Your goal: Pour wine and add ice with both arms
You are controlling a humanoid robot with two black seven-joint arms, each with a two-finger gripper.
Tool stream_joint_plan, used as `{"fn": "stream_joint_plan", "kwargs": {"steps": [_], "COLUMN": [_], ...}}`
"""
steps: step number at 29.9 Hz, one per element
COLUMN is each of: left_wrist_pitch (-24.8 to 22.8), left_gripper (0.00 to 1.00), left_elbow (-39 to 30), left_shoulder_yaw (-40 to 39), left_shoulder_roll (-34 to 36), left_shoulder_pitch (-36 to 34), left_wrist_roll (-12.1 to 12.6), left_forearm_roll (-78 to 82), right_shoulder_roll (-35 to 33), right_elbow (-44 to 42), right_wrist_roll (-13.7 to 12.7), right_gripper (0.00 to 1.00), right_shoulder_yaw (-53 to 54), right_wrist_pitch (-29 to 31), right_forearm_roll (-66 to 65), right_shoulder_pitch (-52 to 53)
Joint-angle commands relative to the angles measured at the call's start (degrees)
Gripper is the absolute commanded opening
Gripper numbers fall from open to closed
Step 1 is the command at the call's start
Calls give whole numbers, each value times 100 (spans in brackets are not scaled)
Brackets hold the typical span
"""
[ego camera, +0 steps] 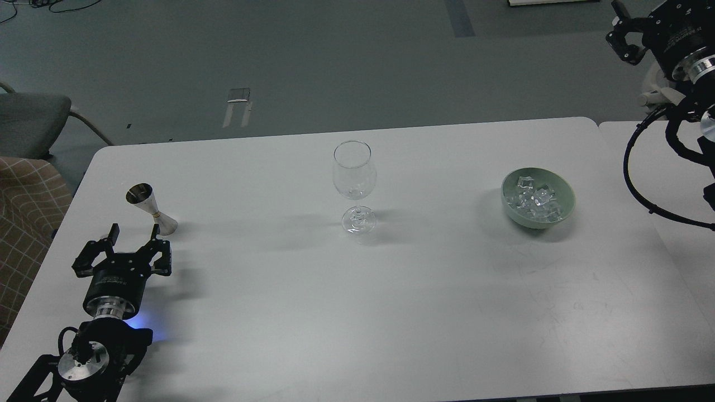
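A silver jigger (151, 209) stands at the table's left; no liquid shows in it. An empty clear wine glass (354, 177) stands at the table's middle. A pale green bowl (565, 207) at the right holds several clear ice cubes (533, 198). My left gripper (134, 234) is open and empty, just in front of the jigger and apart from it. My right gripper (623, 28) is raised at the top right corner, far beyond the bowl, with its prongs apart and empty.
The white table (357, 312) has rounded back corners, and a second table (659, 167) joins it at the right. A grey chair (31, 120) and a checked cushion (25, 206) stand beside the left edge.
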Motion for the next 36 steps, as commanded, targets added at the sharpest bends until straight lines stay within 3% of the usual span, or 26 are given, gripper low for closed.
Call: {"fn": "stream_joint_plan", "kwargs": {"steps": [1,21,27,36], "left_wrist_pitch": [10,27,10,10], "left_gripper": [69,68,68,68], "left_elbow": [0,70,544,729], "left_shoulder_yaw": [0,17,9,17], "left_shoulder_roll": [-15,-121,-130,-130], "left_shoulder_pitch": [-62,-193,-369,-510], "left_wrist_roll": [-7,-7,19,28], "left_forearm_roll": [0,62,79,79], "right_shoulder_roll": [0,-61,-52,-61], "right_elbow": [66,110,110,92], "right_wrist_roll": [9,0,0,0], "right_gripper": [100,100,100,100], "right_shoulder_yaw": [-1,17,25,25], "right_wrist_pitch": [-17,-52,-52,-52], "right_forearm_roll": [-2,-2,7,-2], "right_shoulder_pitch": [9,0,9,-9]}}
